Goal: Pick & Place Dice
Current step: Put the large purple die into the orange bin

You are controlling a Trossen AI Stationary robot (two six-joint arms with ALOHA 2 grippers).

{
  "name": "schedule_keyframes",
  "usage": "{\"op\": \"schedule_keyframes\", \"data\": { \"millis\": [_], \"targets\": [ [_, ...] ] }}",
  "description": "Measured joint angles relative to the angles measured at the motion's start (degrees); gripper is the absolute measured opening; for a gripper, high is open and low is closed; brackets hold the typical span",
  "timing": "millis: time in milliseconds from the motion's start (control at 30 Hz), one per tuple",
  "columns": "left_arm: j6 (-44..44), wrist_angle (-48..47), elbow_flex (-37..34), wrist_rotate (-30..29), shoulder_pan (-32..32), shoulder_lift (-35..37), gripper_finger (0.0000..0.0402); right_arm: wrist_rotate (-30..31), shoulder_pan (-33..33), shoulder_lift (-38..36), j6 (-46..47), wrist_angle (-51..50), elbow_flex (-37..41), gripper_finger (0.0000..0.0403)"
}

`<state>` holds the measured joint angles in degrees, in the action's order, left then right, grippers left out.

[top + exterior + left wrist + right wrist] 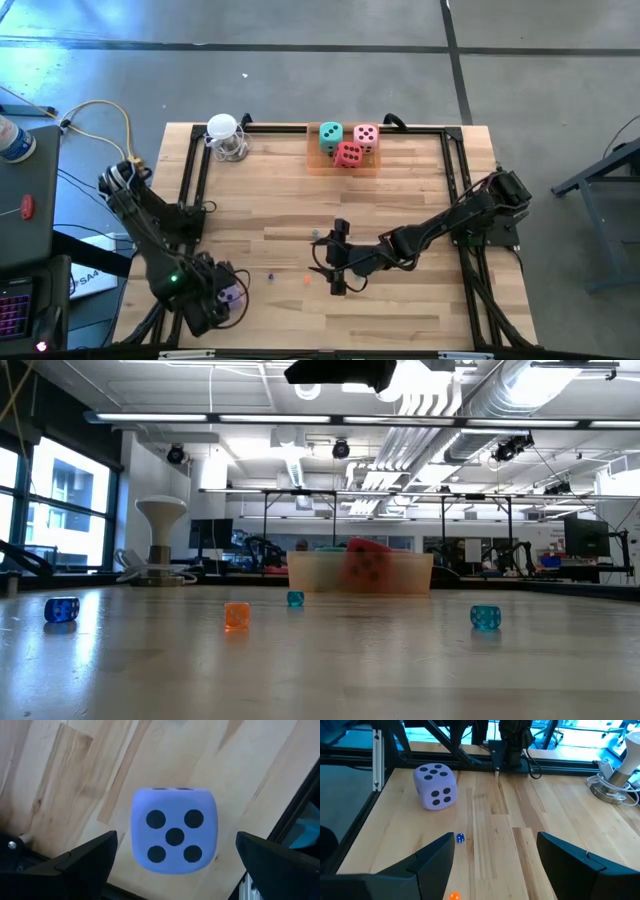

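The purple die lies on the wooden table near its near left corner, five pips up; it also shows in the right wrist view. My left gripper hangs open above it, pointing down, one finger on each side of the die and clear of it. The teal die, pink die and red die sit in a clear tray at the far middle. My right gripper hovers open over the table's middle, holding nothing.
Tiny dice lie on the table: blue, orange, two teal. A white mushroom-shaped stand with a cable is at the far left. Black frame rails run along the table's sides.
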<state>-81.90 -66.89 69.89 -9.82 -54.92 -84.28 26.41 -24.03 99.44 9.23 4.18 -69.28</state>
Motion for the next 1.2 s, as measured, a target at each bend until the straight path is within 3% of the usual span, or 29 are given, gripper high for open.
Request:
{"op": "schedule_keyframes", "data": {
  "millis": [700,1200],
  "targets": [
    [-3.51,-0.15,-3.09,2.22,0.03,-1.81,0.0397,-2.58,0.02,0.00,-0.02,0.89,0.00,0.0275],
    [0.51,3.26,-4.26,4.57,-0.10,-1.79,0.0397,-2.58,0.17,0.00,-0.02,1.53,0.00,0.0275]
  ]
}}
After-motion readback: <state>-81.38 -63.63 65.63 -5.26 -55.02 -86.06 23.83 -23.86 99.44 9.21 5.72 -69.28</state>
